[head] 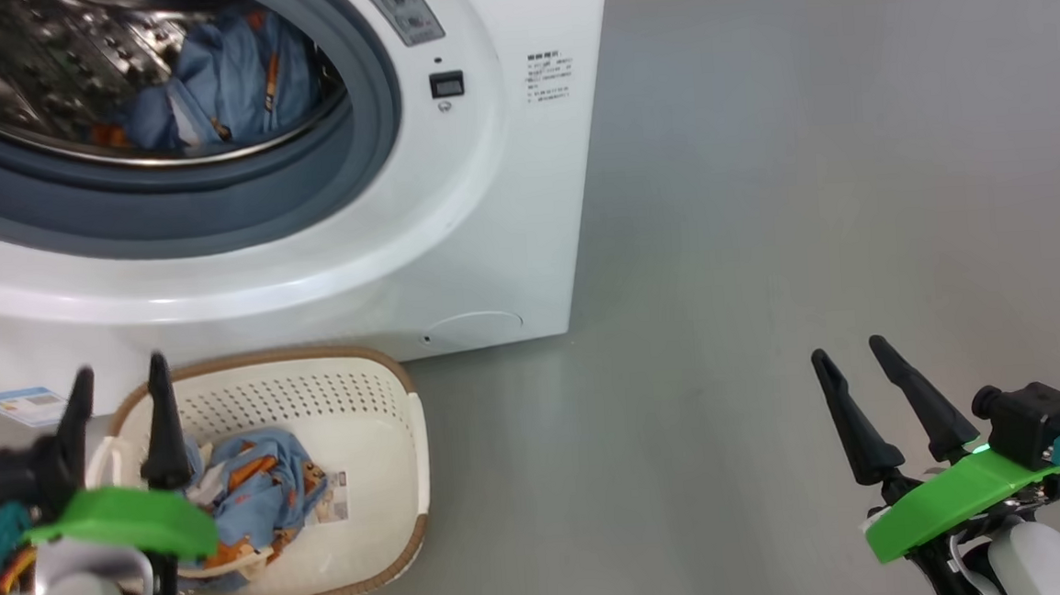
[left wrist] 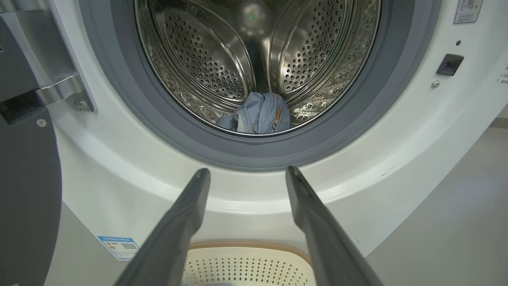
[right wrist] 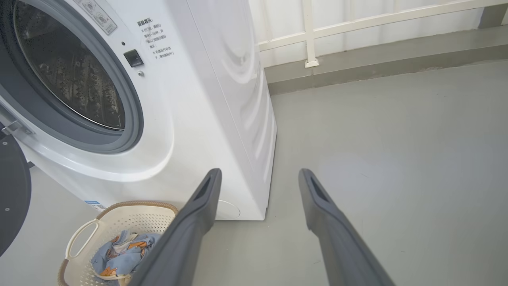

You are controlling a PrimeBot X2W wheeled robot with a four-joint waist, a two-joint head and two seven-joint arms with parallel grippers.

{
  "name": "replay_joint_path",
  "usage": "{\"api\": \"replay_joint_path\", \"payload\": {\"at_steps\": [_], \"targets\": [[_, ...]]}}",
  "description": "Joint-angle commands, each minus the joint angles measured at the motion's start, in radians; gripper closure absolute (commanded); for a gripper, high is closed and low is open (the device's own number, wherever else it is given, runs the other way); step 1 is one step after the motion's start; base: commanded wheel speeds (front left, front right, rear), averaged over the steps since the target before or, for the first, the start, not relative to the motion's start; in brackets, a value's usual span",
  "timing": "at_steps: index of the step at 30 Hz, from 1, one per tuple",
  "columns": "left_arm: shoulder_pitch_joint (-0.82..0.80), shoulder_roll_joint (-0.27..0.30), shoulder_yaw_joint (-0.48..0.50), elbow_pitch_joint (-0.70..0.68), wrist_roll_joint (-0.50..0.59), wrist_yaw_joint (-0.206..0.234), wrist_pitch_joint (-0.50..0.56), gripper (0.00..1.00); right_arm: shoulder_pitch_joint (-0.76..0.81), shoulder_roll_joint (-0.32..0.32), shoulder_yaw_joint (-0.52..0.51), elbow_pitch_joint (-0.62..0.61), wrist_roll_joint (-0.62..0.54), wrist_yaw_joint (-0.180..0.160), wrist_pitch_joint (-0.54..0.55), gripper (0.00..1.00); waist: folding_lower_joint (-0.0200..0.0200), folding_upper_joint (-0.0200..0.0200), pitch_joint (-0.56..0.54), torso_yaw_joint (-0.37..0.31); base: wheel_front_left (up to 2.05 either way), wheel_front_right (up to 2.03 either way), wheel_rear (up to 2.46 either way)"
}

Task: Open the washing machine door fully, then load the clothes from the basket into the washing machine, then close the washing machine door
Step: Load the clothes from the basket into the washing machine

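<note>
The white washing machine stands open, its black door swung out to the left. One light blue garment lies at the bottom of the steel drum. More light blue printed clothes lie in the cream basket on the floor in front of the machine. My left gripper hovers open above the basket's left side, its fingers pointing at the machine's front. My right gripper is open and holds nothing, over bare floor to the right.
Grey floor stretches to the right of the machine. A white railing and low wall run along the back. The blue energy sticker sits low on the machine's front, left of the basket.
</note>
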Motion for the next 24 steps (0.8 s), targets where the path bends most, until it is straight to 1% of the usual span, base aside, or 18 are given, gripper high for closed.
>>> {"api": "replay_joint_path", "payload": {"at_steps": [1, 13, 24], "targets": [[0.03, 0.03, 0.035, -0.041, 0.014, -0.003, -0.005, 0.0, 0.031, -0.019, 0.014, -0.023, 0.006, 0.001, -0.008, 0.0, 0.0, -0.0001, -0.025, 0.012, 0.0, 0.0, 0.0], [0.217, -0.003, 0.072, -0.174, 0.02, -0.003, -0.005, 0.0, 0.128, -0.031, -0.032, -0.043, 0.008, 0.001, -0.008, 0.0, 0.0, -0.0001, -0.082, 0.044, 0.0, 0.0, 0.0], [0.344, -0.031, 0.105, -0.289, 0.025, -0.003, -0.005, 0.0, 0.178, -0.023, -0.065, -0.062, 0.005, 0.001, -0.008, 0.0, 0.0, -0.0001, -0.107, 0.04, 0.0, 0.0, 0.0]]}}
